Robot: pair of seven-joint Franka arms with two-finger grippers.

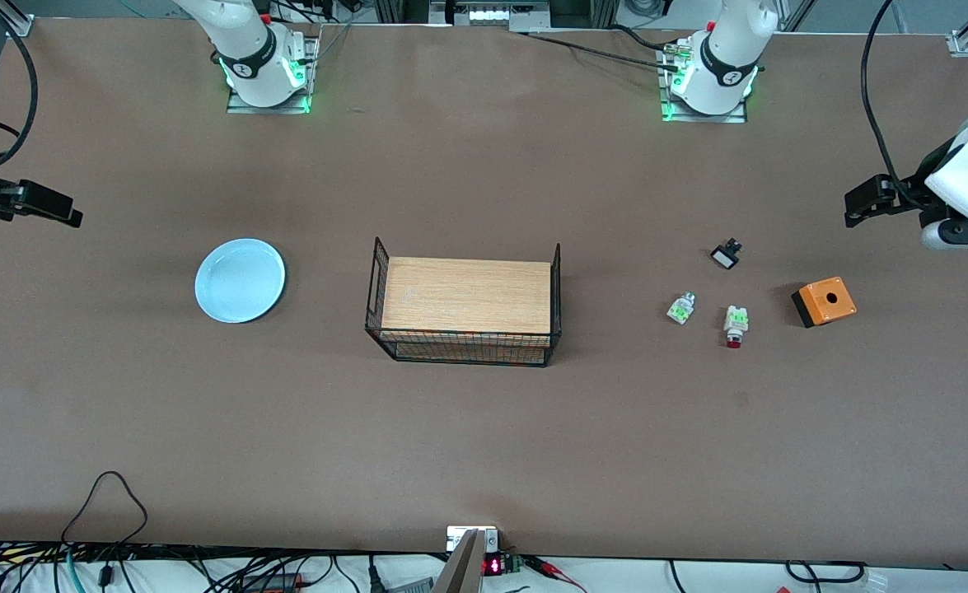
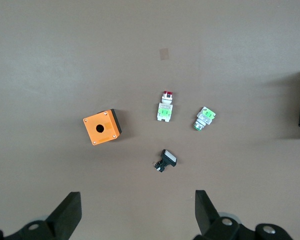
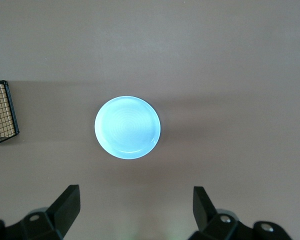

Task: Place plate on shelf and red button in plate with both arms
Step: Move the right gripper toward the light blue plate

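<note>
Nothing is placed yet: the plate (image 1: 240,280) lies on the worktop (image 1: 484,428) toward the right arm's end, the red button (image 1: 736,324) toward the left arm's, with the left tool (image 2: 138,212) and right tool (image 3: 136,210) both open and empty above them.

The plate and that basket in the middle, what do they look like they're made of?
The plate looks like smooth, glossy light blue plastic or glazed ceramic: it shines, with faint rings showing in the right wrist view. The basket is thin black wire mesh, and the board in it looks like pale matte wood, faintly grained.
</note>
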